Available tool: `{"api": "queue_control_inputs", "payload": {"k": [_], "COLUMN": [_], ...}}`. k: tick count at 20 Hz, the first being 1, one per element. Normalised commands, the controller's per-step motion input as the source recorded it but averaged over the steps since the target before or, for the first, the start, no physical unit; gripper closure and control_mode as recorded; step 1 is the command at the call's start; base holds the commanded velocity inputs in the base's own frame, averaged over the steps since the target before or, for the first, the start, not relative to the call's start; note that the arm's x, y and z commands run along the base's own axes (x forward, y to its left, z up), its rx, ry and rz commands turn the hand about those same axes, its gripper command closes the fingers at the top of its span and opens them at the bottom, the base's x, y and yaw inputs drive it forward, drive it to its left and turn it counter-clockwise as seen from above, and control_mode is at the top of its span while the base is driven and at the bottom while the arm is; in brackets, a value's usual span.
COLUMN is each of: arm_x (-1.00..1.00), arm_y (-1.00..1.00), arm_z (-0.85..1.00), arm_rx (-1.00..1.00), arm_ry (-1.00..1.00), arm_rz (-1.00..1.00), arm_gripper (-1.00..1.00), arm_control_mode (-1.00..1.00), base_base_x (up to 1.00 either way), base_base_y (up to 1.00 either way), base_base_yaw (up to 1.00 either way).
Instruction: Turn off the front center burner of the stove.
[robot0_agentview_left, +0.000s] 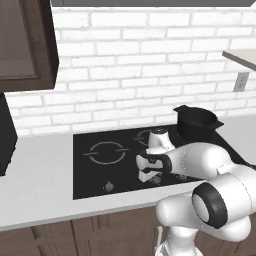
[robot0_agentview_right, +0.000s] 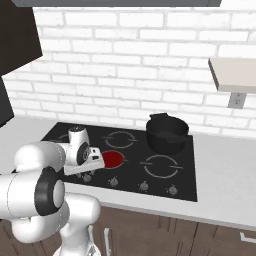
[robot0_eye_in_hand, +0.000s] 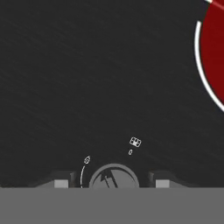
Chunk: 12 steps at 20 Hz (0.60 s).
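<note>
Task status: unfinished. The front center burner (robot0_agentview_right: 113, 159), a small solid red disc, glows on the stove (robot0_agentview_right: 60, 134), a wide flat black glass cooktop with thin grey ring markings; its red arc also shows at the upper right of the hand view (robot0_eye_in_hand: 214, 52). The two-finger gripper (robot0_eye_in_hand: 112, 183) sits low over the front edge of the glass, its dark fingertips (robot0_eye_in_hand: 61, 183) parted either side of a small round dark knob (robot0_eye_in_hand: 113, 176) with white dial marks beside it. Whether the tips touch the knob cannot be told; the claw reads as open and straddling, not clamped. Remaining, by judgement: close on the knob and rotate it until the red disc goes dark.

Surface: a row of further small dark knobs (robot0_agentview_right: 144, 186) along the stove's front; a black round pot with side handles (robot0_agentview_right: 167, 132) on a rear zone.

Room: pale grey countertop (robot0_agentview_right: 220, 185), white brick wall (robot0_agentview_right: 125, 60), dark wood upper cabinet (robot0_agentview_left: 25, 45), a pale shelf (robot0_agentview_right: 232, 74) above a grey wall outlet (robot0_agentview_right: 235, 100).
</note>
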Motion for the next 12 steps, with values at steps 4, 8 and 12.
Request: {"api": "queue_control_inputs", "payload": {"k": [4,8,12], "arm_x": [0.03,0.0,0.0], "arm_y": [0.0,0.0,-0.3], "arm_z": [-0.09,-0.22,-0.29], "arm_rx": [0.0,0.0,0.0], "arm_ry": [0.0,0.0,0.03], "arm_rz": [0.0,0.0,-0.09], "arm_gripper": [1.0,1.0,1.0], "arm_control_mode": [-1.0,-1.0,-1.0], "base_base_x": [0.0,0.0,0.0], "base_base_y": [0.0,0.0,0.0], "base_base_yaw": [0.0,0.0,0.0]}}
